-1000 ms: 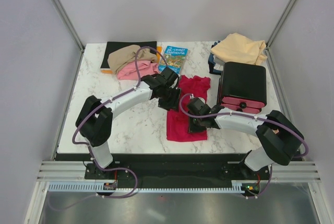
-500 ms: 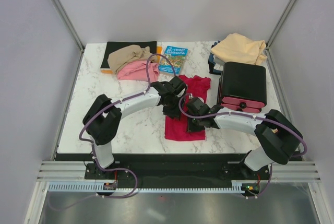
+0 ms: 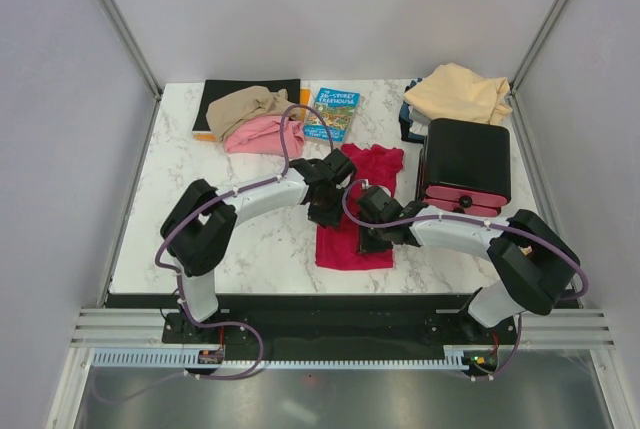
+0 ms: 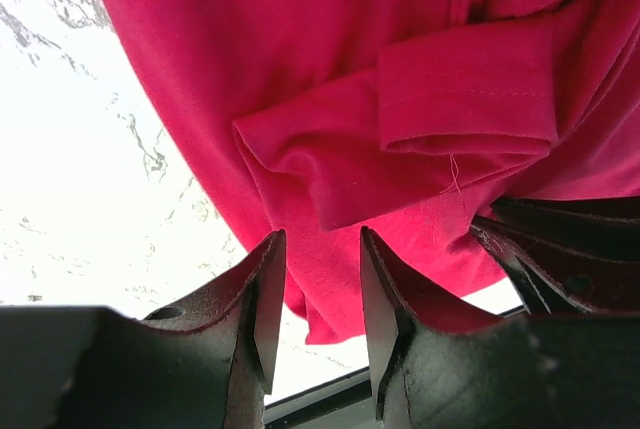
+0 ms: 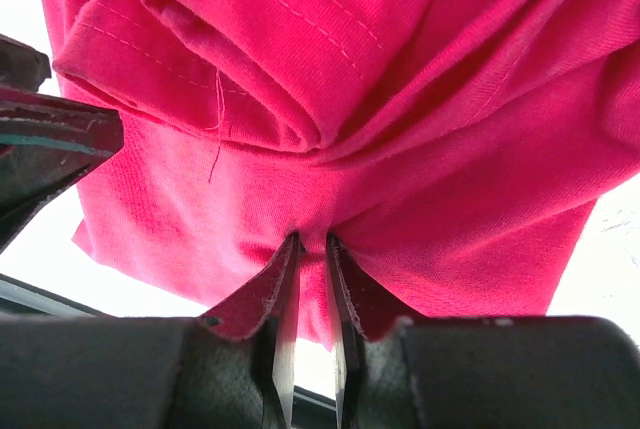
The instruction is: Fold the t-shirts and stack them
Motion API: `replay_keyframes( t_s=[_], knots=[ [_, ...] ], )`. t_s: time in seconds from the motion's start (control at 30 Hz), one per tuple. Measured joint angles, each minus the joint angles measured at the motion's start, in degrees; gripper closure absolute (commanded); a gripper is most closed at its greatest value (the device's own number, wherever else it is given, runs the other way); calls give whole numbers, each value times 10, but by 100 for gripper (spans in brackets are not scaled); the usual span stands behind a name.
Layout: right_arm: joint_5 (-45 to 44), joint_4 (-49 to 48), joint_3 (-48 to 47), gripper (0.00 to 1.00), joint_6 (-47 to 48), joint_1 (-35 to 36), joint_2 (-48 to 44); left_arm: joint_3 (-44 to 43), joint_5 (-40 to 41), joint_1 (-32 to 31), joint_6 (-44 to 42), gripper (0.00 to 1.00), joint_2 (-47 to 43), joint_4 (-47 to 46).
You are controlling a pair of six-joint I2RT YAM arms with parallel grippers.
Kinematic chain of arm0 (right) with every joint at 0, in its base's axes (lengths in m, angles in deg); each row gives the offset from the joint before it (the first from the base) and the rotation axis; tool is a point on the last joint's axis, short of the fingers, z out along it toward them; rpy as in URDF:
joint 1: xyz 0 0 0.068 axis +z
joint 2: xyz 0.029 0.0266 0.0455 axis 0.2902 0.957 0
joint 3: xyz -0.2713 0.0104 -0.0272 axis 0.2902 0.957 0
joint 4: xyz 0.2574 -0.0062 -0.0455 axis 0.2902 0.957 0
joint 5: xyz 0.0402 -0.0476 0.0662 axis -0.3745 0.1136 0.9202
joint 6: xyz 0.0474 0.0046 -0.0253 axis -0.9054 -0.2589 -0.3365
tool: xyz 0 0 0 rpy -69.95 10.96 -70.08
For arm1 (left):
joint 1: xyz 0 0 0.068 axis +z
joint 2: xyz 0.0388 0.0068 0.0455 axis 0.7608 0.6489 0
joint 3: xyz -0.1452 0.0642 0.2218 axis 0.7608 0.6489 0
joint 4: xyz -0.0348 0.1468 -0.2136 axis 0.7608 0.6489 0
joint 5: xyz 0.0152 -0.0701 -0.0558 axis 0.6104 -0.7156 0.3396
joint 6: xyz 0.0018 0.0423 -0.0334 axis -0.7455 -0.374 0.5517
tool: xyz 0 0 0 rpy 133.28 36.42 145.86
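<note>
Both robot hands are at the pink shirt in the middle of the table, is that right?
No. The shirt in the middle is a red shirt, not pink, as the top view shows. The left hand and right hand are both at it. The pink shirt lies at the back left, away from them.

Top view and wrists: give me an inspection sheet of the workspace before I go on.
Surface: white marble table.
Job's things: crimson t-shirt mid-table under both grippers; pink t-shirt and tan t-shirt bunched at the black mat; peach-cream t-shirt heaped far right.
Clutter: blue book, black box.
Grippers: left gripper jaws apart at the crimson edge; right gripper shut on crimson cloth.
Cables: purple cables looped along both arms.
Surroundings: pale enclosure walls.
</note>
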Motion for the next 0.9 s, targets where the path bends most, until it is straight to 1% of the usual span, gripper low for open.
replay_keyframes(
  t_s=[0.2, 0.3, 0.33, 0.4, 0.43, 0.47, 0.57, 0.73, 0.9],
  knots=[
    [3, -1, -2, 77, -1, 0, 3, 0, 1, 0, 0, 59, 13, -11],
    [4, -3, -3, 77, -1, 0, 4, 0, 2, 0, 0, 70, 25, -15],
    [5, -3, -3, 78, -1, 0, 5, 0, 2, 0, 0, 80, 29, -16],
    [5, -4, -3, 80, -1, 0, 5, 0, 4, 0, -1, 88, 37, -19],
    [5, -4, -3, 81, -1, 0, 5, 0, 8, 0, -2, 94, 39, -21],
    [5, -4, -3, 82, -1, 0, 5, 0, 12, 0, -2, 96, 40, -21],
    [7, -5, -3, 83, -1, 0, 6, -3, 25, 0, -3, 98, 40, -22],
    [9, -8, -3, 86, -1, 0, 7, -13, 45, 0, -5, 98, 40, -21],
    [13, -16, -4, 87, 0, 0, 13, -27, 53, 4, -9, 98, 40, -20]
  ],
)
